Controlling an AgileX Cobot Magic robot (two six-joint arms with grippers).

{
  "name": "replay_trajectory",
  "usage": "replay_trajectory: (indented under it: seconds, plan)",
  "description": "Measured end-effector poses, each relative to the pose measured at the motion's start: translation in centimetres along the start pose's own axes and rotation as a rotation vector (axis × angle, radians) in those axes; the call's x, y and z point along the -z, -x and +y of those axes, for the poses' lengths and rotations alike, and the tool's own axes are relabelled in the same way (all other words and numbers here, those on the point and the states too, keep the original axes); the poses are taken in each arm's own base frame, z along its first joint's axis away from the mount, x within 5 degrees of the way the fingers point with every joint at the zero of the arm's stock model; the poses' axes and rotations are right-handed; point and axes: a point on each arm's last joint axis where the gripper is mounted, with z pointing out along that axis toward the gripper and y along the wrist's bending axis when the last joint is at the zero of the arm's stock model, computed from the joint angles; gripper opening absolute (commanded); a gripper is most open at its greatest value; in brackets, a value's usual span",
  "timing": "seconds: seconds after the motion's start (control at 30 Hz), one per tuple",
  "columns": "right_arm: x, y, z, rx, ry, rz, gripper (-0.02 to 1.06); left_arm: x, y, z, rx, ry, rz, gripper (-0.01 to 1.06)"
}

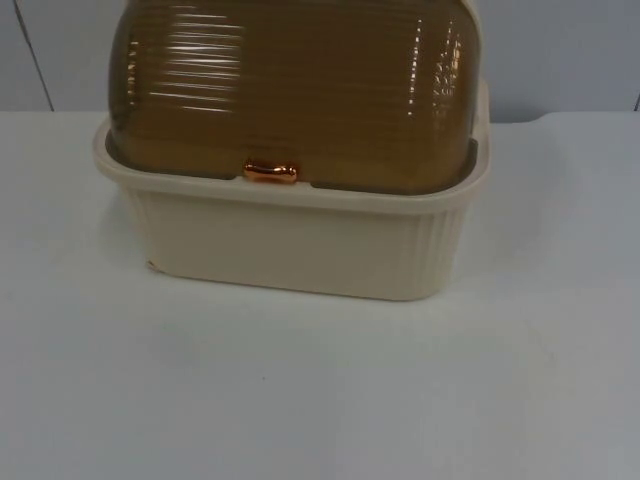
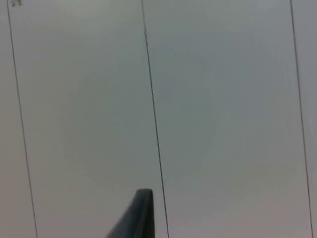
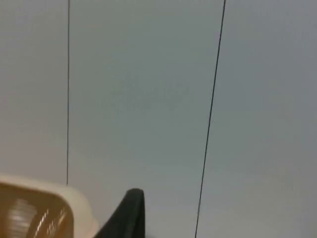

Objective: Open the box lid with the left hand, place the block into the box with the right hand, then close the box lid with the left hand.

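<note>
A cream ribbed box stands at the back middle of the table. Its brown see-through domed lid is down on the rim, with a copper handle at the front edge. One black fingertip of my left gripper points at the grey wall, away from the box. A black fingertip of my right gripper also faces the wall, with a corner of the box's cream rim and brown lid just beside it.
White table top spreads in front of the box and to both sides. The grey partition wall with thin vertical seams rises right behind the box.
</note>
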Motion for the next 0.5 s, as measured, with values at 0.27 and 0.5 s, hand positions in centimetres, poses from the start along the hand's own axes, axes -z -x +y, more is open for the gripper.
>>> replay_trajectory:
  seconds: [0.27,0.5]
  plan:
    - [-2.8,-4.1,0.4,-0.053,0.023,0.202,1.05,-1.0,-2.4,-0.2,-0.001,-0.008,0.088,1.05]
    - [-4.6,-6.9,0.6,-0.067,0.034,0.325,1.05,-3.0,-6.1,-0.6,-0.002,-0.02,0.26,1.05]
